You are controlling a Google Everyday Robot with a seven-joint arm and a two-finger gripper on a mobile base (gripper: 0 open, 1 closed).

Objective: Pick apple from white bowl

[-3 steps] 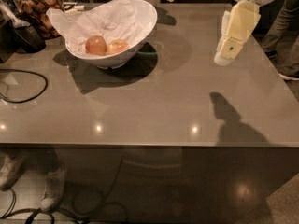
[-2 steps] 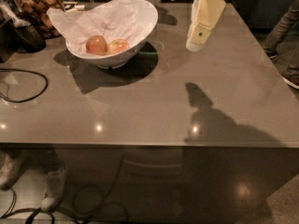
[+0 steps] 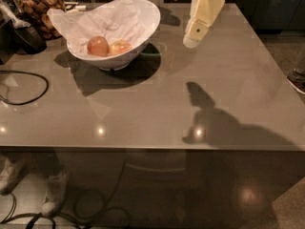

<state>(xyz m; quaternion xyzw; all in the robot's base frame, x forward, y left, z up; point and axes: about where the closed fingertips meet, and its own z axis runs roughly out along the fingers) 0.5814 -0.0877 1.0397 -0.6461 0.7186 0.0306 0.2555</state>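
The white bowl [image 3: 145, 25] stands at the back left of the grey table [image 3: 157, 109], lined with crumpled white paper [image 3: 102, 20]. Two apples lie side by side in it: a reddish one [image 3: 97, 46] on the left and a paler one [image 3: 120, 46] on the right. My cream-coloured gripper [image 3: 193, 39] hangs from the top of the view, pointing down and to the left. It is above the table, to the right of the bowl and clear of its rim. Nothing shows in it.
A black cable [image 3: 28, 78] loops over the table's left side. A dark object [image 3: 28, 37] and a jar of brown snacks [image 3: 43, 8] sit behind the bowl on the left. The table's right edge drops to the floor, where a shoe [image 3: 298, 80] shows.
My gripper has moved left, from over the table's right part to just right of the bowl. The bowl and apples have not shifted on the table.
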